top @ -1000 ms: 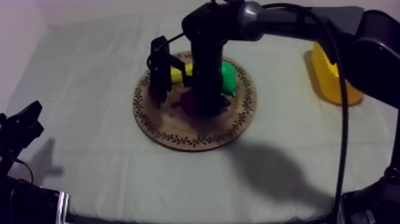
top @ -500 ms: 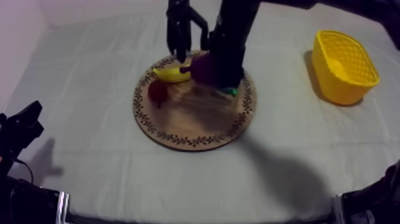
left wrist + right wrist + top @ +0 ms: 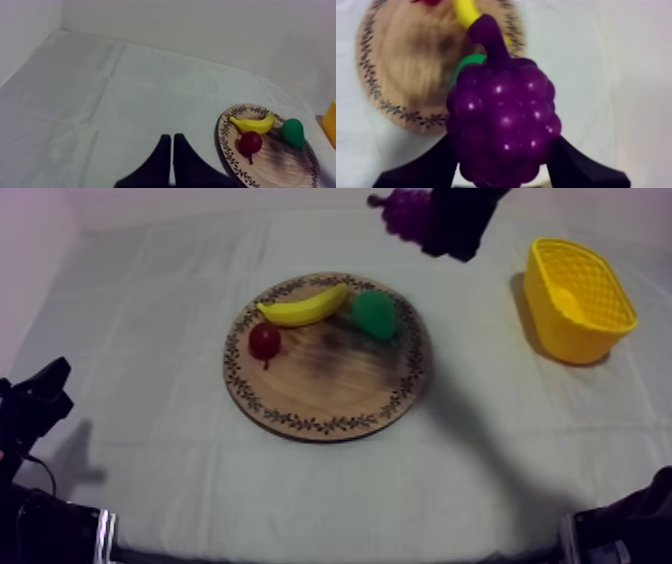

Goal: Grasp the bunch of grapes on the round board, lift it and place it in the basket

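Top view: right arm held high at the wooden board's [image 3: 300,413] 1 o'clock, right gripper [image 3: 455,226] clamped on one bunch of grapes [image 3: 405,213], clear of the board. One yellow basket [image 3: 560,328] stands at 3 o'clock. The board holds one banana [image 3: 303,307], one pear [image 3: 375,314] and one small red fruit [image 3: 264,341]. Left gripper [image 3: 172,142] rests low, fingers together.

The tabletop [image 3: 160,308], draped in a grey-white cloth, carries a round wooden board [image 3: 330,393] with a patterned rim near its middle and a yellow basket [image 3: 555,323] well apart, toward the right arm's side.
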Robot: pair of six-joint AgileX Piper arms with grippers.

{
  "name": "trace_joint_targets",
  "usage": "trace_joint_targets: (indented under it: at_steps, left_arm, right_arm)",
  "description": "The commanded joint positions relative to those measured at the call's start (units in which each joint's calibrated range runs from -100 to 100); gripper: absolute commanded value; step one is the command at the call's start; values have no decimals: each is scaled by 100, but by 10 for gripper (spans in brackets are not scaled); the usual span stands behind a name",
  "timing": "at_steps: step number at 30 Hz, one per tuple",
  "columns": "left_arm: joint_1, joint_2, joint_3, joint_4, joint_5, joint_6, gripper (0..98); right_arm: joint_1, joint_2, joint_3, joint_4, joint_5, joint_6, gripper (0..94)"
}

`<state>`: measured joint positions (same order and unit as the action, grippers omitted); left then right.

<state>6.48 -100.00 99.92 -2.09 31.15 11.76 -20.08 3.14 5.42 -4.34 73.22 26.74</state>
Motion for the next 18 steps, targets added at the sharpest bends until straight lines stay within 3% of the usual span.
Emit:
trace_joint_targets:
  at_steps: [1,18]
  left_arm:
    - [0,0,-3,-3,-3,-1,1]
    - [0,0,-3,-3,-3,-1,1]
  right_arm:
    - [238,-332,182,-19,-247,-42,401]
    - [1741,-1568,1493,-34,-2291,-873,399]
